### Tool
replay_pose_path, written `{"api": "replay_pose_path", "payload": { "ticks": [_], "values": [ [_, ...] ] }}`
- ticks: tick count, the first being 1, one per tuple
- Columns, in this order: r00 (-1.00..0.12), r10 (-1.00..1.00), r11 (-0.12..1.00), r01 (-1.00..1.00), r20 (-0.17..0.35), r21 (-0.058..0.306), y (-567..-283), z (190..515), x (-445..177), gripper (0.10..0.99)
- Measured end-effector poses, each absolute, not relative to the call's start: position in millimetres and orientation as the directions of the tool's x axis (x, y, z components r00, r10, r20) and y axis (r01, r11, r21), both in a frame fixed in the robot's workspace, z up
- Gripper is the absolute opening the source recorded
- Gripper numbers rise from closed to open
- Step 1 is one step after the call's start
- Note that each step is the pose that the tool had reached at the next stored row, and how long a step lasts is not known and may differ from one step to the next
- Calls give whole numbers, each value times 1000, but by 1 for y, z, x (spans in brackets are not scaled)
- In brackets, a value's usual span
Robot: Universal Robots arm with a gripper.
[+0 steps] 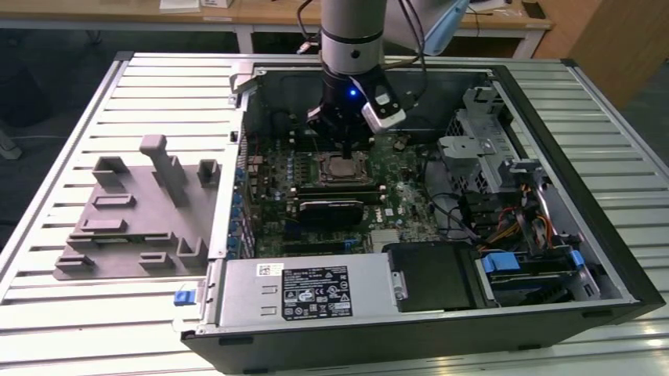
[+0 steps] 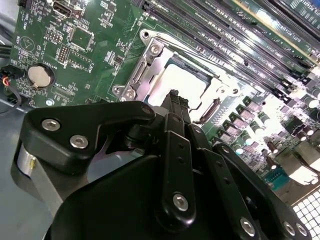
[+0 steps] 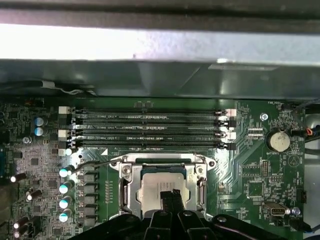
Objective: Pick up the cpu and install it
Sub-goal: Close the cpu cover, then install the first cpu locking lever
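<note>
The cpu (image 3: 159, 184) is sitting flat in its socket on the motherboard (image 1: 413, 184), silvery top facing up, with the metal socket frame (image 3: 128, 186) lying around it. The gripper (image 3: 170, 196) is hanging right over it. Its fingers are looking pinched together with nothing between them, tips at or just above the chip's top; can't tell if they're actually touching it. Just past the socket, four memory slots (image 3: 150, 129) are running side by side, and a coin battery (image 3: 279, 141) is sitting off one end of them. Tiny white lettering is dotting the green board, but I'm not making any of it out.

All of that is lying inside an open black computer case (image 1: 418, 345) that's resting on its side. Along its near edge the silver power supply (image 1: 303, 290) is showing black-and-white labels.

The case is sitting on a tabletop (image 1: 84, 313) of pale metal slats. A grey plastic block (image 1: 125, 223) with posts and pockets is resting on the slats just beside the case, on the exterior view's left. Behind it all, a wooden desk (image 1: 262, 14) is standing.
</note>
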State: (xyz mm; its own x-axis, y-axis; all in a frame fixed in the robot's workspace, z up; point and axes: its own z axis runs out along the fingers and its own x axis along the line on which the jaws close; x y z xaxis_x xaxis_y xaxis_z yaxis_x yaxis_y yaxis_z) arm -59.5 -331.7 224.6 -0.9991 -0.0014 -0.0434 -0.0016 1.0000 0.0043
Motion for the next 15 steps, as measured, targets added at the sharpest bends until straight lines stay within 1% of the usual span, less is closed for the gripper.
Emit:
{"api": "replay_pose_path", "payload": {
  "ticks": [15],
  "values": [
    [-999, 15, 1000, 15, -43, 4, -337, 224, -59, 106]
  ]
}}
